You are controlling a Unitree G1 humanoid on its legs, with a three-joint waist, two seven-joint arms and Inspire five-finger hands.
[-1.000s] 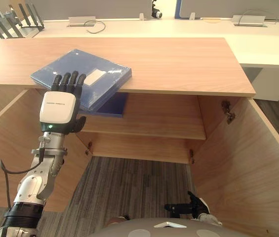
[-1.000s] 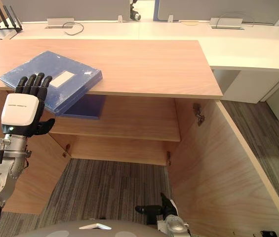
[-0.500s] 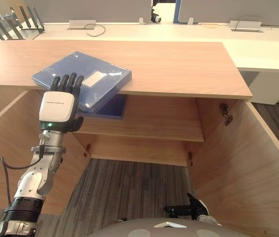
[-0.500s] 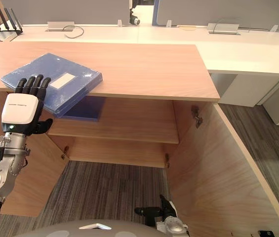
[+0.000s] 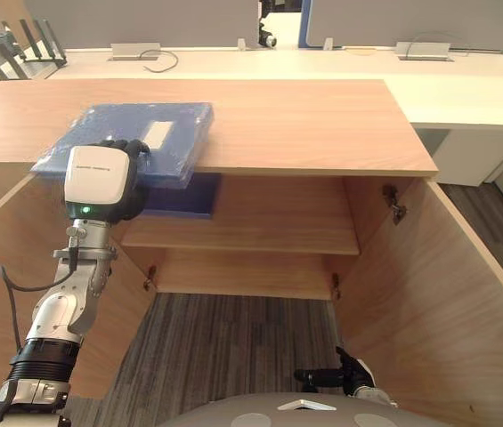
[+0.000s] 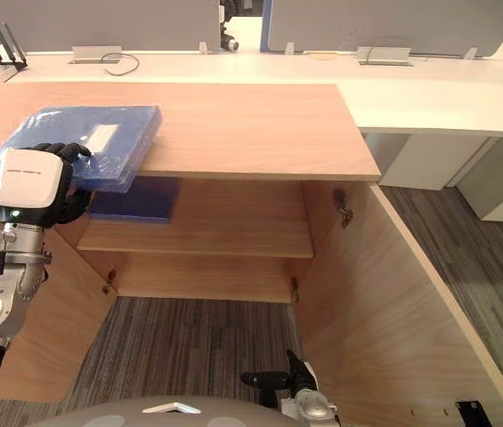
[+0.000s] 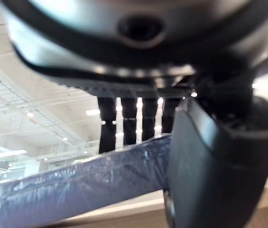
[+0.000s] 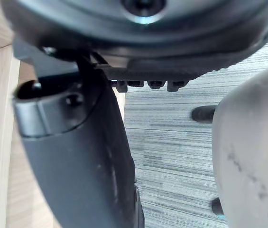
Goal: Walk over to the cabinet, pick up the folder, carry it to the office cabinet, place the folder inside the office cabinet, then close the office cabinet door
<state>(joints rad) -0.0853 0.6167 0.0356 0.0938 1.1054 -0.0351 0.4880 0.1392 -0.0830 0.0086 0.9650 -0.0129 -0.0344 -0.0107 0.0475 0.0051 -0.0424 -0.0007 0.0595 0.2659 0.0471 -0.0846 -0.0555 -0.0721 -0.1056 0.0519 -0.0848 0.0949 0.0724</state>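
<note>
Where the view begins at the left, the cabinet's left door (image 5: 2, 267) stands swung open toward me. Just beside it my left hand (image 5: 100, 182) is raised to the front edge of the wooden desk (image 5: 304, 124) that forms the cabinet's top. This hand is closed on the folder (image 5: 158, 133): its fingers (image 7: 129, 126) are curled over the upper face and the thumb (image 7: 214, 166) lies against the near edge from below, so the folder is pinched between them. The folder is blue, wrapped in clear film and bears a white label. It lies flat on the wooden desk at the left end, with its near side overhanging the front edge where the hand grips it.

Directly beneath, a second blue item (image 5: 189, 196) lies at the left end of the shelf (image 5: 269, 236) inside the open cabinet (image 5: 260, 267). Grey carpet (image 5: 224, 356) shows below the shelf.

Lower and to the right, my right hand (image 5: 336, 378) hangs low over the carpet, well apart from the folder; whether it is spread or closed I cannot tell. Further right, a metal hinge (image 5: 392, 203) sits on the cabinet's side wall, and the right door (image 5: 438, 285) stands wide open. Behind and to the right runs a white desk (image 5: 465, 84).
</note>
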